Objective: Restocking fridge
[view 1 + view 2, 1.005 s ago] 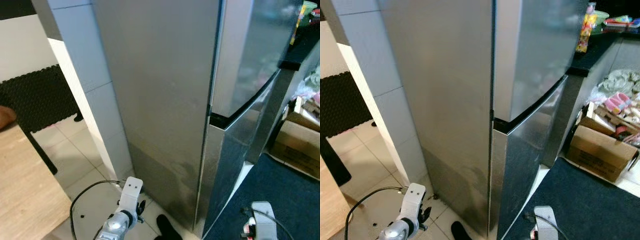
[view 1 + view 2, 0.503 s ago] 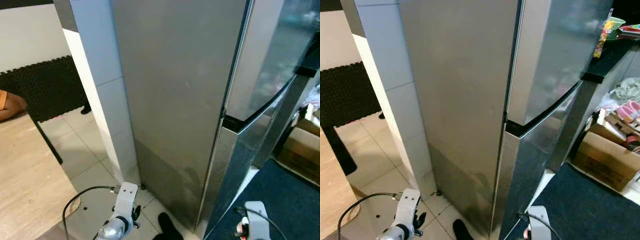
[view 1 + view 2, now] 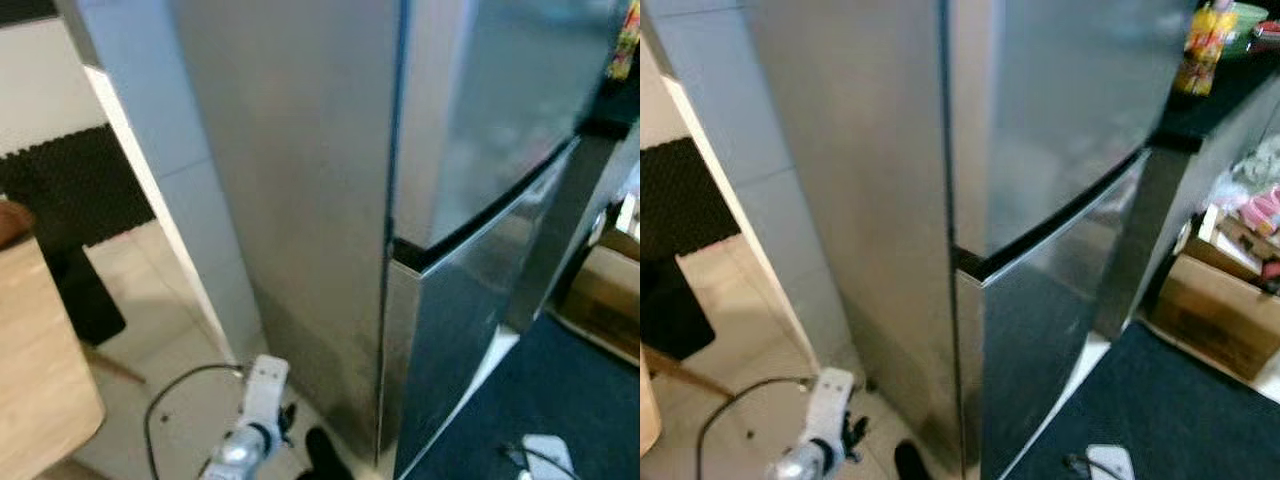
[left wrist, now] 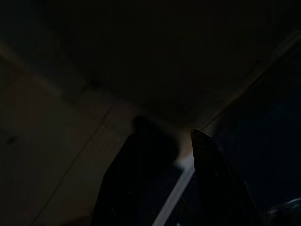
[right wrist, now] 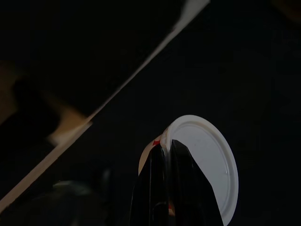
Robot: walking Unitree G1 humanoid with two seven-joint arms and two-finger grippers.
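White-lidded container [image 5: 200,165] sits pinched in the right gripper's [image 5: 167,146] jaws (left gripper's [image 4: 167,136] parted, empty).

Pale tiled floor [image 3: 150,340]; navy rug [image 3: 1180,420]; wooden table [image 3: 40,370].

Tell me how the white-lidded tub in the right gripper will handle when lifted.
The tub probably tilts or swings: the right gripper seems to pinch it only at the rim. Its smooth white lid looks slippery, so it may slide out. Weight is hard to judge in this dark view.
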